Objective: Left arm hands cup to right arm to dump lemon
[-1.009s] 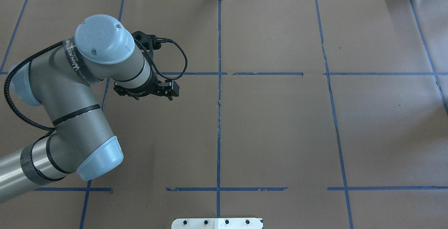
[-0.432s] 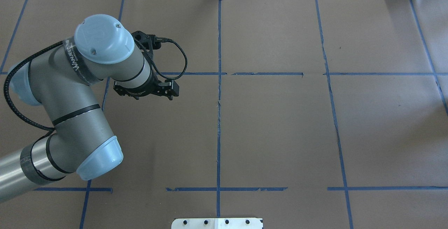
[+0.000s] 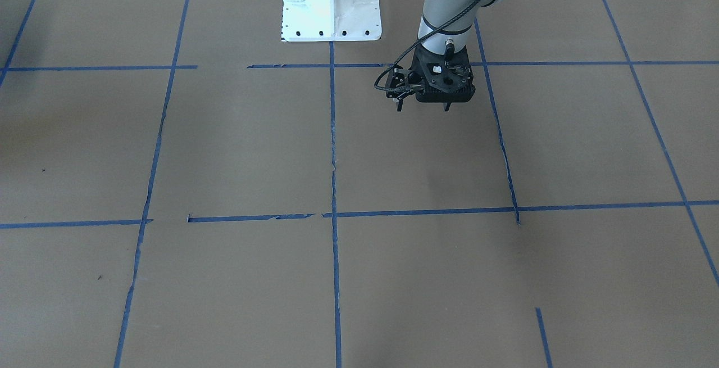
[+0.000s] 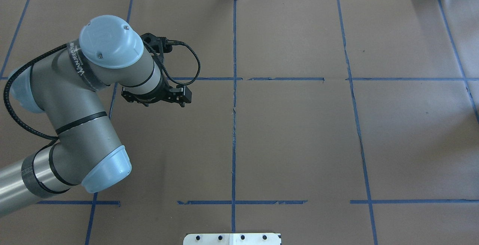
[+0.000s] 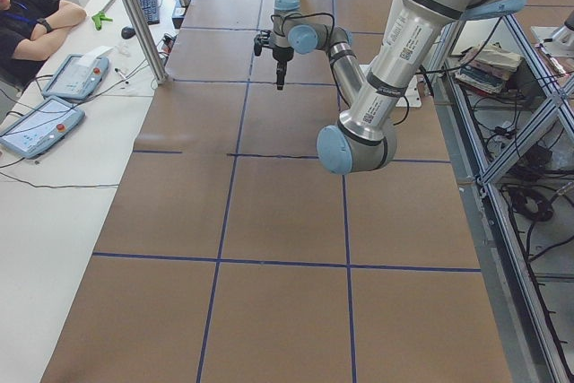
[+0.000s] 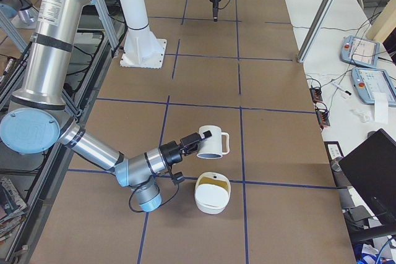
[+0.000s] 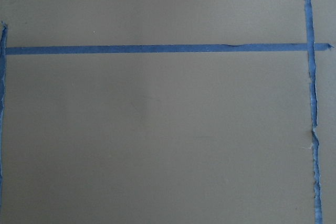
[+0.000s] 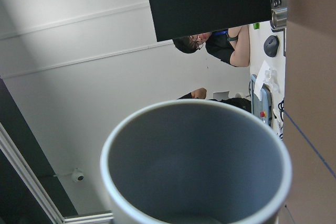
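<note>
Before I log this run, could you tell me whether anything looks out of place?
Nothing spilled or broken. The cup is tipped at the right hand, near a bowl with a yellow bit inside; the cup looks empty. The blue tape is frayed mid-table.

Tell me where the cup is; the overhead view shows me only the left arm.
Observer: The cup is out at the end of the right arm, off the table, in the right-side view.
Operator: Anything near it?
Observer: A cream bowl stands on the table, just below the cup in that view.
Operator: Is it emptied?
Observer: The right wrist view shows only grey inside the cup, as far as it sees in.
</note>
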`<act>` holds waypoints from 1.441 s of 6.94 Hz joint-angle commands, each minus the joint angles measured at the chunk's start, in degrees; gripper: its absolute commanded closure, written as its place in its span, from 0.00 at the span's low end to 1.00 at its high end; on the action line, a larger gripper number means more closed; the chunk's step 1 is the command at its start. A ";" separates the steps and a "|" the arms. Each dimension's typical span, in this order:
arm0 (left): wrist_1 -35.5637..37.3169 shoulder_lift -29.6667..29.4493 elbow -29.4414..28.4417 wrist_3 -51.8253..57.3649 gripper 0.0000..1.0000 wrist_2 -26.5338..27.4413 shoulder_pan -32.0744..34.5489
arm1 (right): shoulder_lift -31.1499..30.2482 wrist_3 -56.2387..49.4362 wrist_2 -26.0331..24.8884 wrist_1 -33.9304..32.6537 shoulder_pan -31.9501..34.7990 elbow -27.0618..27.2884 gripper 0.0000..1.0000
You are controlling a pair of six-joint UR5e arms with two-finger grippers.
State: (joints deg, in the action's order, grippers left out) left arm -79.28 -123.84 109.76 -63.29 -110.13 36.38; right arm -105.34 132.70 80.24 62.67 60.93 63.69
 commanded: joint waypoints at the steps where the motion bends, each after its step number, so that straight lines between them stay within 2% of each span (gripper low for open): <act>1: 0.09 0.17 0.10 0.00 0.00 0.00 0.00 | -0.47 -19.25 3.69 -3.77 0.16 -0.58 0.72; 3: 0.09 0.18 0.37 -0.08 0.00 0.00 0.00 | -0.83 -32.60 3.96 -7.37 0.33 -0.15 0.74; 5: 0.18 0.35 0.63 -0.08 0.00 -0.18 0.00 | -1.00 -47.20 7.11 -11.93 0.33 2.12 0.76; 7: 0.09 0.44 0.72 -0.08 0.00 -0.18 0.00 | -1.35 -59.70 12.45 -24.72 2.08 12.10 0.76; 9: 0.09 0.53 0.63 0.00 0.00 -0.18 -0.08 | -1.36 -71.03 14.84 -39.31 2.27 21.96 0.75; 10: 0.09 0.44 0.63 0.00 0.00 -0.18 -0.08 | -0.48 -76.14 14.94 -45.65 2.01 24.88 0.75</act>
State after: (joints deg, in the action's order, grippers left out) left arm -79.19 -123.36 110.41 -63.29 -110.30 36.34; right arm -106.51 63.34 94.48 25.20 63.08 84.09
